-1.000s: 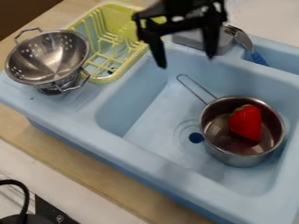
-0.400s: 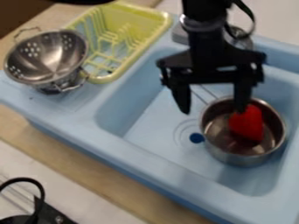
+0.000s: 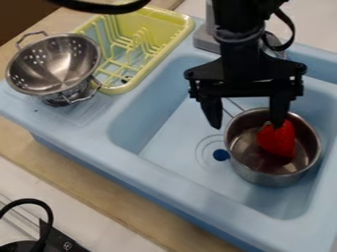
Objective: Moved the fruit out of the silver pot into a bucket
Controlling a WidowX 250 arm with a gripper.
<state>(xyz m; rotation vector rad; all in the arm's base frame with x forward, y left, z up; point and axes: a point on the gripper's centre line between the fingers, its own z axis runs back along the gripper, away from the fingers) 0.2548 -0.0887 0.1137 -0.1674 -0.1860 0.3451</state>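
the red fruit (image 3: 278, 140) is inside the silver pot (image 3: 272, 177), near the right edge of the sink (image 3: 151, 167). the fingers (image 3: 212, 111) are open, holding nothing; grasping, lifting and placing are left.

The spread pincer (image 3: 247, 126) perhaps touches the fruit (image 3: 277, 141) in the pot (image 3: 262, 176).

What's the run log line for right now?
gripper: open, one finger over silver pot; fruit: red, inside pot; pot: in blue sink; status: fruit not out

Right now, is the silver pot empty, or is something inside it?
Not empty: a red fruit sits inside the silver pot, visible through its open top.
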